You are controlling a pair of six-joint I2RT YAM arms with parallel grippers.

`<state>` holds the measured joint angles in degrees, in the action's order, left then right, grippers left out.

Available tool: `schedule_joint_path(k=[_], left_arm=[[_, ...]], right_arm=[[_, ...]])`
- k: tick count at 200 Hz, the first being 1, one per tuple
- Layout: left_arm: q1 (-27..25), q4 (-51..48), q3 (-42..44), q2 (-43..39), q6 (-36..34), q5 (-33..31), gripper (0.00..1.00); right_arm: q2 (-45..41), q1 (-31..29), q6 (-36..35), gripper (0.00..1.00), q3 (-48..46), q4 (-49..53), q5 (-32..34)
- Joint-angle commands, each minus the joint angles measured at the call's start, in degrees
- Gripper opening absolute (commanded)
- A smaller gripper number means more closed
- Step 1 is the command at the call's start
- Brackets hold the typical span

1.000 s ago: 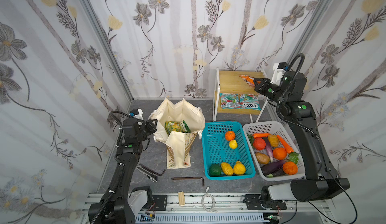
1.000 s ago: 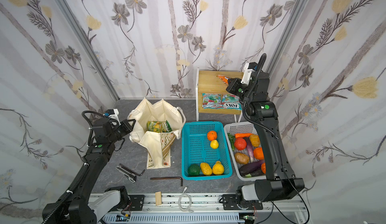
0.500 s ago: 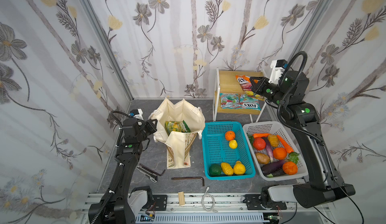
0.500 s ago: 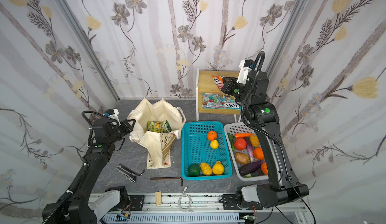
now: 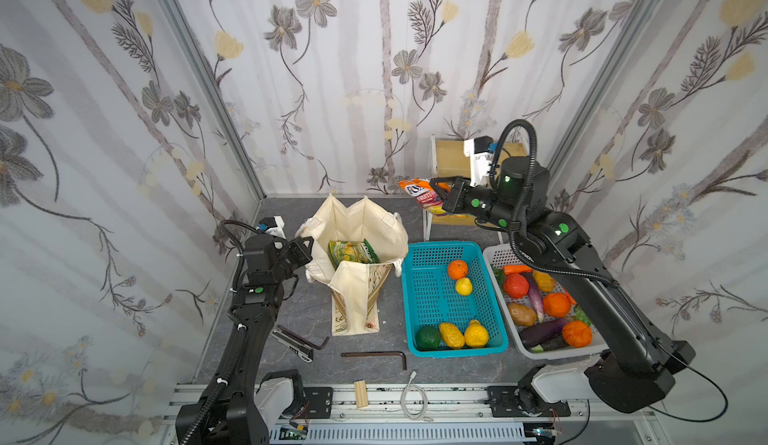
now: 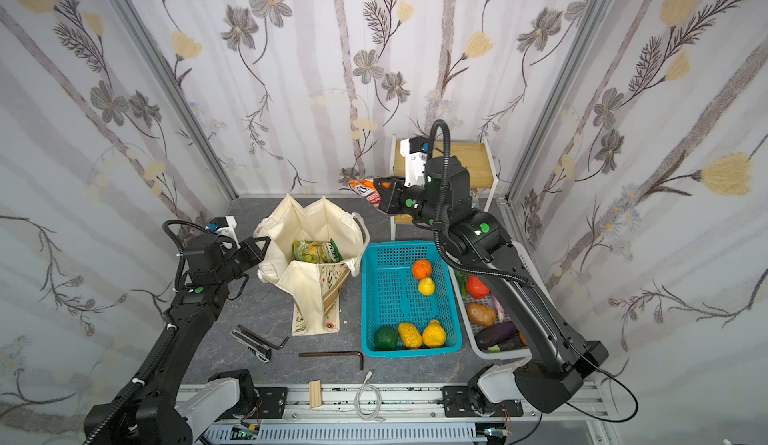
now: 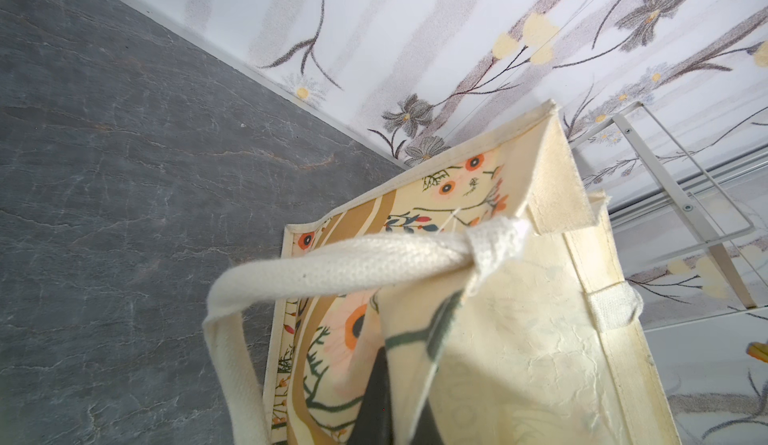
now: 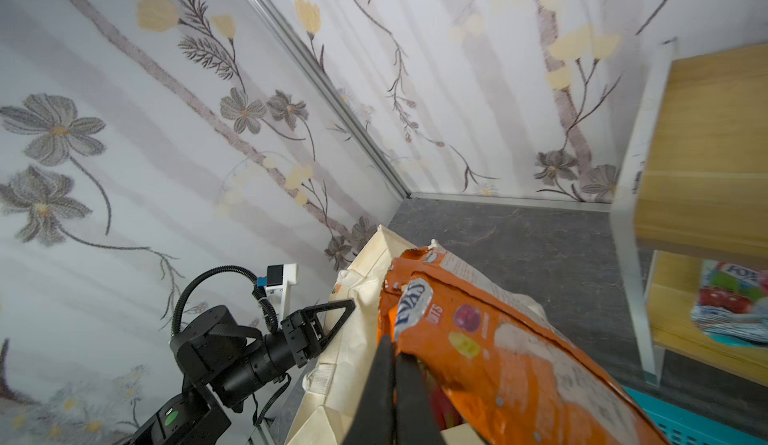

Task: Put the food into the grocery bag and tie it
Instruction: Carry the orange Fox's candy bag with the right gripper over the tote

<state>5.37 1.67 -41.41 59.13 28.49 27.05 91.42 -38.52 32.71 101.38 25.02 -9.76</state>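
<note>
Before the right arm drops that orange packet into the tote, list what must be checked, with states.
1. Right gripper shut on the orange packet: ok.
2. Left gripper shut on the grocery bag rim, holding it up: ok.
3. Bag mouth open upward: ok, though the near wall is folded outward.
4. Packet above the opening: not ok; in both top views it hangs beside the shelf, short of the mouth.
5. Room inside: ok; only a green packet shows inside.
6. Packet hangs high enough to clear the rim: ok.
</note>
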Motion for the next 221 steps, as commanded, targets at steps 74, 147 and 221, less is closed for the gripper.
schedule_joint_path(k=[74,147,221], left_arm=[[-0.1,-0.2,-0.1,-0.2,-0.1,1.3,0.0],[-0.2,-0.2,0.0,-0.4,-0.2,1.2,0.0],[-0.2,-0.2,0.0,-0.8,-0.1,1.1,0.0]], right_arm=[[22.6,-8.1,2.5,0.0,10.0,-8.4,-14.7],[32.4,-8.1,-4.0,0.0,11.5,-0.8,-17.8],[31.5,-11.8,-10.4,0.0,5.4,9.1,-1.4]])
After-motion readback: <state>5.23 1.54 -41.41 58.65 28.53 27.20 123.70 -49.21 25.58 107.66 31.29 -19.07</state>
